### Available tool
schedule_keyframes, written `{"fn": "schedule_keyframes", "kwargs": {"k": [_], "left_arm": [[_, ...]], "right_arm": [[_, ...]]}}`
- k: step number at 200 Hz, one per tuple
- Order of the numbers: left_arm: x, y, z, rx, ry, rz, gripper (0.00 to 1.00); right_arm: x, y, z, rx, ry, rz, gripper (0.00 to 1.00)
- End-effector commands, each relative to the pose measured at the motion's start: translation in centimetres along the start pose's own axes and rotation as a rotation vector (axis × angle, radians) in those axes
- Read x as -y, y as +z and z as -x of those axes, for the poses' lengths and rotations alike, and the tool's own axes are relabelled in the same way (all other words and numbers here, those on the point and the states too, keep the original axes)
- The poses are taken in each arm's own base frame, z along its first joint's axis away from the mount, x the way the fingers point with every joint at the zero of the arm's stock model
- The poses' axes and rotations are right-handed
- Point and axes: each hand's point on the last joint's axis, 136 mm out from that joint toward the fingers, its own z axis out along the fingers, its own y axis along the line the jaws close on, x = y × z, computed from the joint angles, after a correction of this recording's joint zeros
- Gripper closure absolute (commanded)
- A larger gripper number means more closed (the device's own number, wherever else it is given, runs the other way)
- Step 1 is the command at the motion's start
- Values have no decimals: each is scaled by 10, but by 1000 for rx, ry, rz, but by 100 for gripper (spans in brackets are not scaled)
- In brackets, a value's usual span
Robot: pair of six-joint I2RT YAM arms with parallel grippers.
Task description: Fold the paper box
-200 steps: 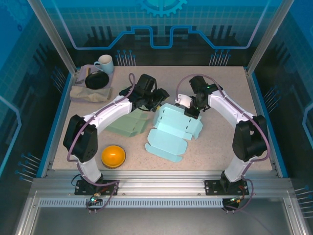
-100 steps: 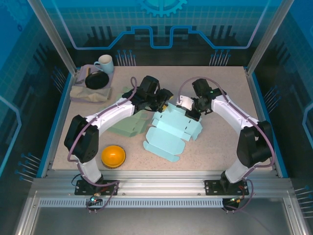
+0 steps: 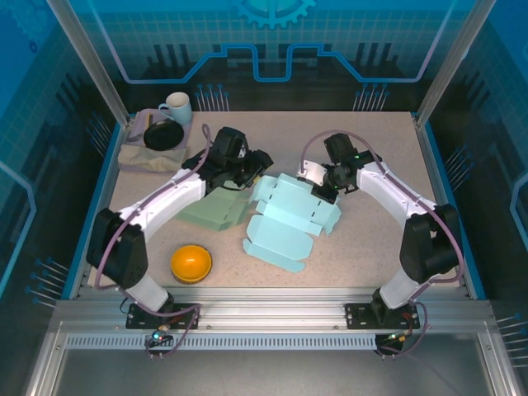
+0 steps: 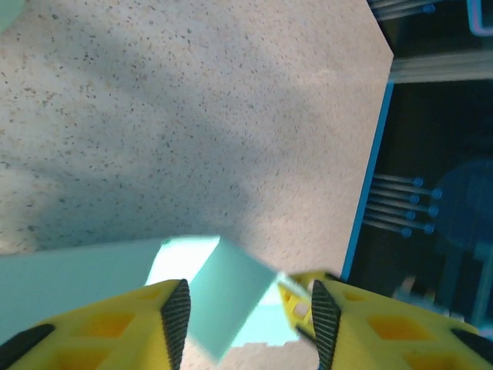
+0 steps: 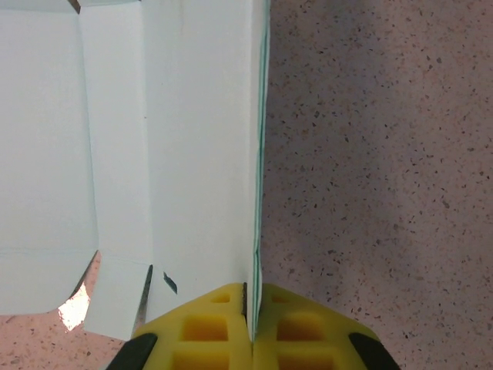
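Pale blue paper box (image 3: 289, 219) lies mostly flat, its folding seemingly barely begun. Right tool (image 5: 250, 297) pinches its edge; left tool (image 4: 248, 312) gapes around a corner flap.

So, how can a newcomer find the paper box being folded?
Look at the middle of the speckled table. The paper box lies there, partly unfolded. It is pale blue, unlike the green sheet beside it.
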Motion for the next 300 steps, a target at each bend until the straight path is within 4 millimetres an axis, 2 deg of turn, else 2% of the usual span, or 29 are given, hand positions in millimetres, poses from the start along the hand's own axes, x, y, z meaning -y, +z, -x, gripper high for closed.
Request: {"fn": "schedule_keyframes", "kwargs": {"k": [1,30,47,59,88,112,134,179,204,246,277,300], "left_arm": [[-10,-6,-38,-87,343,-66,56],[-8,-13,-69,-113,529,-134,54],[-8,-9,-92,-156,644,-152,51],[-19,-2,-97,-155,699,-102,48],[-50,13,-76,-53,793,43,43],[-54,21,-62,-1,857,77,38],[-62,30,-53,10,845,123,34],[-93,45,-55,-15,786,198,29],[-96,46,-52,7,778,213,27],[-104,41,-29,100,788,322,23],[-107,45,-33,79,769,322,22],[-103,52,-48,21,720,256,23]], "right_arm": [[7,-4,7,16,27,-25,100],[7,-1,7,5,52,-7,100],[7,0,6,1,60,-4,100],[6,0,5,-1,62,0,100],[4,-2,5,7,54,2,100],[1,-3,7,16,48,10,100],[1,-3,6,14,43,11,100],[1,-2,6,25,48,12,100],[0,-2,8,33,50,21,100],[-2,-3,7,35,50,23,100],[-3,-3,8,38,49,24,100],[-2,-3,8,36,56,24,100]]}}
